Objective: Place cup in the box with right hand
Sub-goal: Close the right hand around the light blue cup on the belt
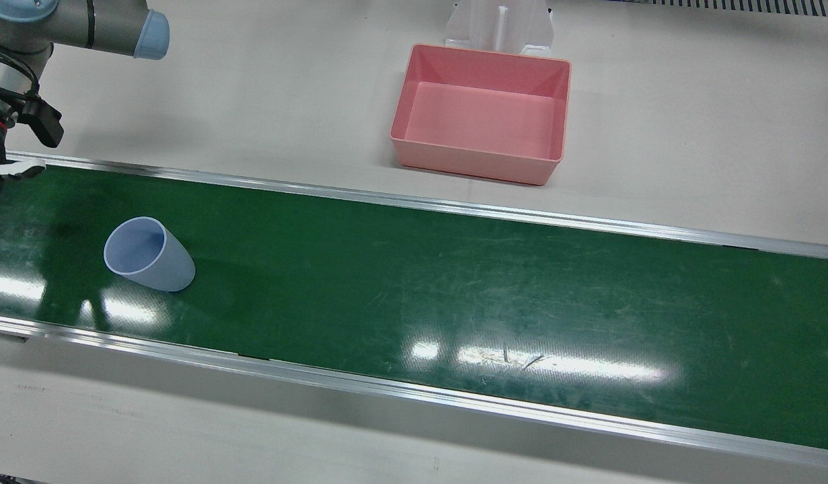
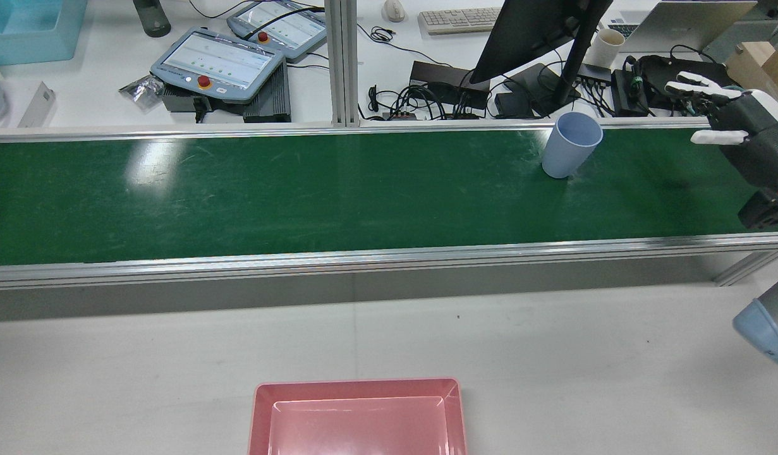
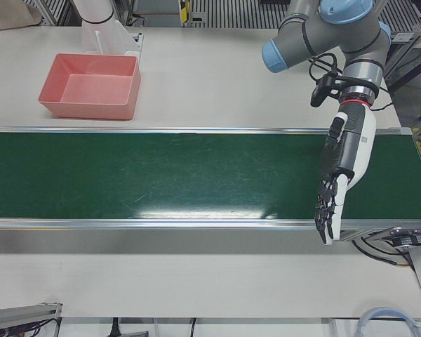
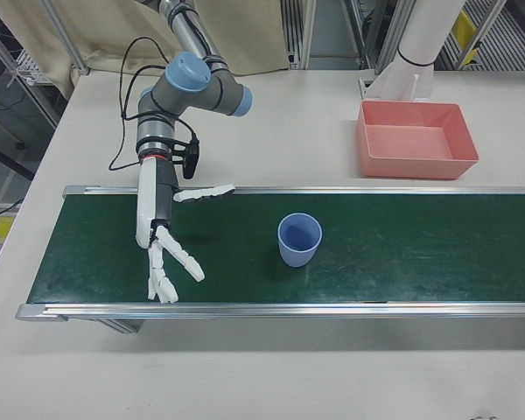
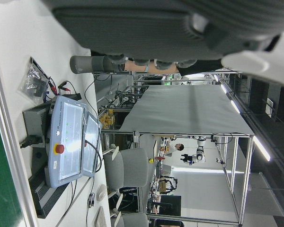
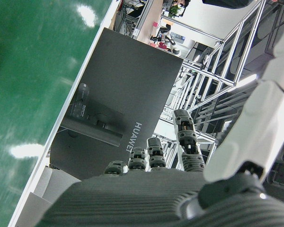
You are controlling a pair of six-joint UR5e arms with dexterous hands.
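On the green belt nearest you, your right hand hovers with its fingers spread and nothing in it, well apart from the blue cup. That cup stands upright mid-belt, mouth up. Your left hand hangs over the belt's other end, fingers loose and empty. Beyond the belt, the pink box sits on the table.

A long green belt with shiny metal edges is seen across the table. Behind it, on the far desk, two grey touch screens, a black monitor, a white keyboard and tangled black wires are laid out.
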